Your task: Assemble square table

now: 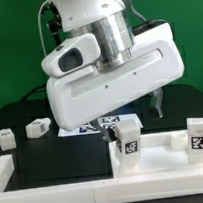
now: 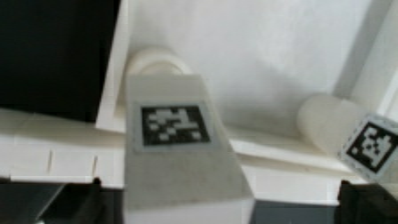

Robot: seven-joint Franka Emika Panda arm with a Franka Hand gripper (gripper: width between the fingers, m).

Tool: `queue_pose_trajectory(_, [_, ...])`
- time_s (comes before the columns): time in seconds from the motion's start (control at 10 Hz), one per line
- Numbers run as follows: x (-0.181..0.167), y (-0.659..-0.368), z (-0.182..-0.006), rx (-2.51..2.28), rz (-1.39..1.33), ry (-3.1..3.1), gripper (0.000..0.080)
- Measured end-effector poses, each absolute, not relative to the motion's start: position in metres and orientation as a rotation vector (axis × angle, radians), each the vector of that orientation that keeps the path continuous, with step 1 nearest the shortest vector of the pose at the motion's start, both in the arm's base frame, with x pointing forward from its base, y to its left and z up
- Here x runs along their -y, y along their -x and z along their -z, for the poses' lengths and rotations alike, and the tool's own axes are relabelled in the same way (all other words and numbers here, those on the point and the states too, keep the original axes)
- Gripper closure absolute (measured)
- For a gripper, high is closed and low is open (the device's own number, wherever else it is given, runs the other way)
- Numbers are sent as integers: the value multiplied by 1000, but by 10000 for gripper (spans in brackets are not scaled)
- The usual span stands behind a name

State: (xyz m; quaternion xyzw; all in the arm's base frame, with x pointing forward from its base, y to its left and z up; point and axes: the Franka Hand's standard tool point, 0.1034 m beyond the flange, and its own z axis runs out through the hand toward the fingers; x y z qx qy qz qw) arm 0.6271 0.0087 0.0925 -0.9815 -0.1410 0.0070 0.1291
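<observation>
The square table's white panel [image 1: 160, 157] lies at the front of the exterior view's right. Two tagged white legs stand on it, one in the middle [image 1: 126, 138] and one at the right [image 1: 197, 135]. Two more tagged legs [image 1: 37, 127] [image 1: 7, 138] lie loose at the left. My gripper [image 2: 217, 203] is open, and its dark fingertips [image 2: 71, 197] straddle the middle leg [image 2: 171, 125] without touching it. The other standing leg [image 2: 361, 138] shows to the right of it, and the panel [image 2: 267, 55] behind it. In the exterior view the fingers show below the arm's white hand [image 1: 108, 84].
Plain white bars [image 1: 4, 171] border the black work surface [image 1: 55, 159] at the left and front. The marker board [image 1: 97, 127] lies behind the middle leg, half hidden by the arm. A green backdrop stands behind.
</observation>
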Motion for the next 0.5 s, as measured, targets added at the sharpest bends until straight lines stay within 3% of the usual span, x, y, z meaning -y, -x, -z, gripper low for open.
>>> queue_pose_trajectory(0.5, [-5,-622,-90,392,-61,2849,151])
